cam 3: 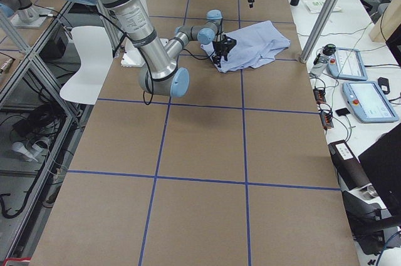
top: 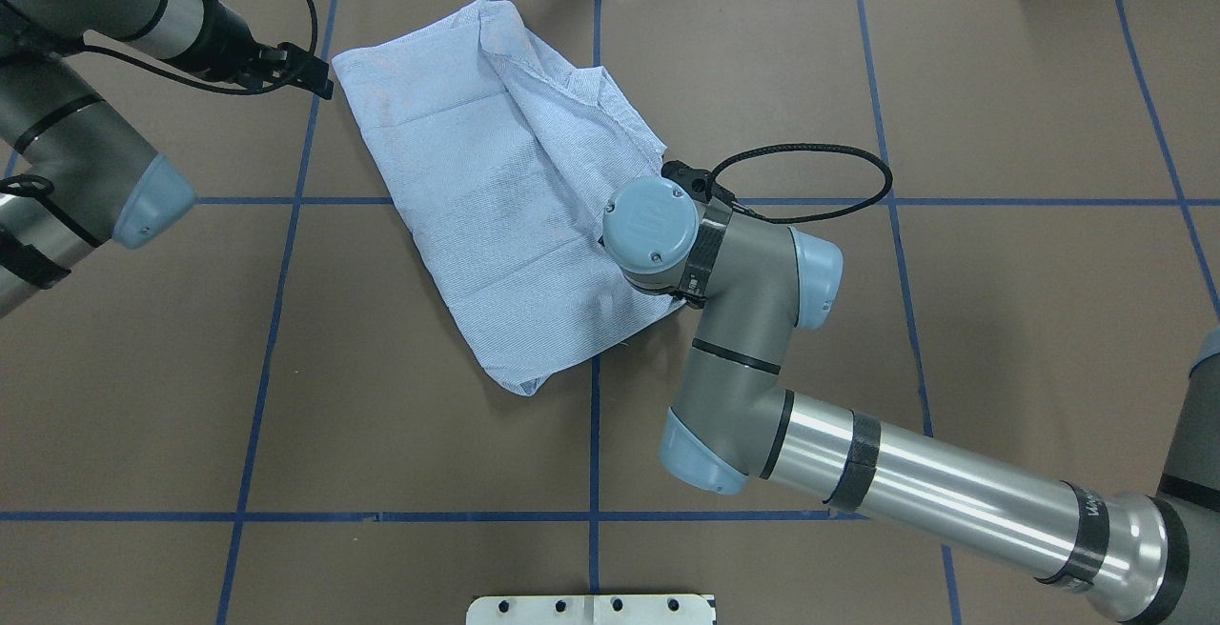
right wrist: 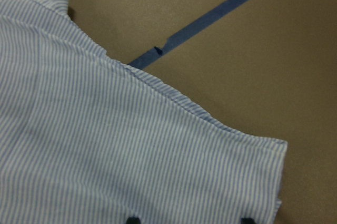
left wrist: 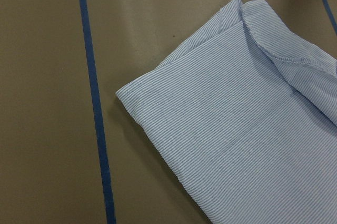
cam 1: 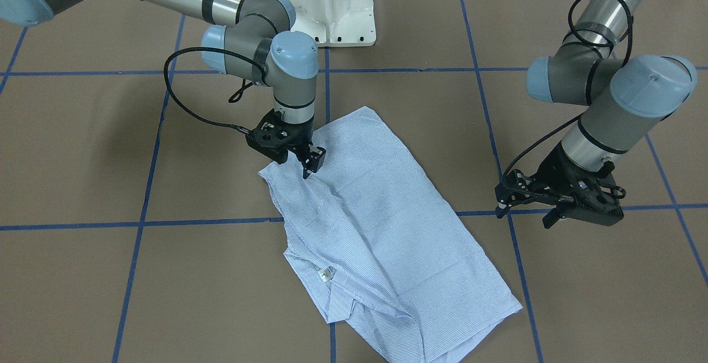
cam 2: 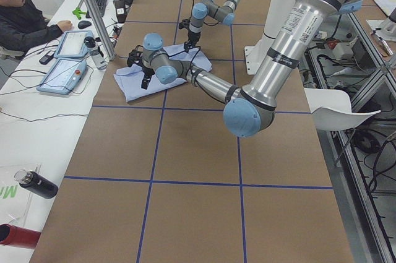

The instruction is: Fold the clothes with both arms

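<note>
brown paper covers the table [cam 1: 83, 147], crossed by blue tape lines [cam 1: 138, 223]. the light blue striped shirt [cam 1: 387, 213] lies folded flat on it, straight out from the white pedestal base [cam 1: 329, 9] and a little to the base's left.

only the front-facing view shows the collar's small white label [cam 1: 326, 273], at the end of the shirt far from the base; from overhead it does not show. the same view shows the right gripper [cam 1: 311, 165] pointing straight down onto the shirt's edge, at the end nearer the base, whereas overhead it is hidden beneath its own wrist cap. the right wrist camera adds that the two fingertips [right wrist: 132, 218] stand well apart over the striped cloth near a corner, jaws released and pinching nothing. the left wrist camera shows a folded corner of the shirt beside a tape line.

the right arm [top: 724, 320] reaches out from the base's right, elbow bent, wrist turned down. the left arm [cam 1: 603, 64] bends in from the base's left with its wrist tilted. the left gripper [cam 1: 525, 213] hangs above the table near the shirt's long edge, apart from it, jaws spread.
</note>
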Robot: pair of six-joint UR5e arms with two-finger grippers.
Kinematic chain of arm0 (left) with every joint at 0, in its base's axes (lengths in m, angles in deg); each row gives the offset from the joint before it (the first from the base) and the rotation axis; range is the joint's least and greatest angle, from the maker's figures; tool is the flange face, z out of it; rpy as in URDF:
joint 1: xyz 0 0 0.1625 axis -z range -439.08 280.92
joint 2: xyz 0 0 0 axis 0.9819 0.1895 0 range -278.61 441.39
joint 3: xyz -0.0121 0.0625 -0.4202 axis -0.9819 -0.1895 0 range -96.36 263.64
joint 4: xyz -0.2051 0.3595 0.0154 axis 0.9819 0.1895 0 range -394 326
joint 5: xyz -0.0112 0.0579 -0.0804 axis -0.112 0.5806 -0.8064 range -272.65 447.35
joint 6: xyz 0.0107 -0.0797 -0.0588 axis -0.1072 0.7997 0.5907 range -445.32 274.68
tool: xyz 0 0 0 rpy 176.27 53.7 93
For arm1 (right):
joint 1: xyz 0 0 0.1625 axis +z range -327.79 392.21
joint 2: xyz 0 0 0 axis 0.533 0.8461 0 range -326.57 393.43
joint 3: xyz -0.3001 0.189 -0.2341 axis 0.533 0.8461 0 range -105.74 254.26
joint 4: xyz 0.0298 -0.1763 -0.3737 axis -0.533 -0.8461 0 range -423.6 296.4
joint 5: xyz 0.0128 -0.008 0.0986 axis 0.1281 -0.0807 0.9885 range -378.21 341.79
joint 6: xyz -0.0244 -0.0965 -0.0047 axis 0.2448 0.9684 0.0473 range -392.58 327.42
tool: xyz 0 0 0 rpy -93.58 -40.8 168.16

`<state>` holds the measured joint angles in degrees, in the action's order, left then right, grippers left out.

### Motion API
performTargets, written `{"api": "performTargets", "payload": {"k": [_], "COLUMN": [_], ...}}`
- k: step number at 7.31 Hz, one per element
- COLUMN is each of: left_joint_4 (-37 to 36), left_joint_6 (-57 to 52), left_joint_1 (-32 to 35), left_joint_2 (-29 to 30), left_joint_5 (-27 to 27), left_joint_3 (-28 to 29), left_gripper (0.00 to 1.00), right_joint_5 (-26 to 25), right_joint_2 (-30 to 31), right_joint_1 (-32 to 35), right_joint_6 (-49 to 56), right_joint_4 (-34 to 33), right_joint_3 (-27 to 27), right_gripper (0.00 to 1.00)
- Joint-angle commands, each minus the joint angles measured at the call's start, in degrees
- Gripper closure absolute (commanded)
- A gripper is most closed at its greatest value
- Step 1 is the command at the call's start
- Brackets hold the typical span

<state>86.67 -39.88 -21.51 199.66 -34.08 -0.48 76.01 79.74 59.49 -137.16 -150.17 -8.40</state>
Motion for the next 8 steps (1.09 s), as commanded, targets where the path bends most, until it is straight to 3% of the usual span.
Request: {"api": "performTargets", "payload": {"k": [1,5,6,7,8], "left_joint_4": [0.0,0.0,0.0,0.0,0.0], "left_joint_6": [0.0,0.0,-0.1,-0.1,0.0], "left_joint_1": [0.0,-0.1,-0.1,-0.1,-0.1], "left_joint_2": [0.0,-0.1,-0.1,-0.1,-0.1], "left_joint_5": [0.0,0.0,0.0,0.0,0.0], "left_joint_3": [0.1,0.1,0.1,0.1,0.1], "left_gripper": [0.0,0.0,0.0,0.0,0.0], "right_joint_5": [0.0,1.0,1.1,1.1,1.0], "right_joint_2": [-0.4,-1.4,-0.7,0.6,2.8], "right_joint_1": [-0.1,0.1,1.1,1.4,1.5], "right_joint_6": [-0.2,-0.8,2.2,4.2,4.2], "right_joint_4": [0.0,-1.9,-2.0,-3.2,-3.1], "right_joint_3": [0.1,-0.9,-2.1,-3.6,-5.9], "right_gripper": [1.0,1.0,0.58,0.35,0.3]}}
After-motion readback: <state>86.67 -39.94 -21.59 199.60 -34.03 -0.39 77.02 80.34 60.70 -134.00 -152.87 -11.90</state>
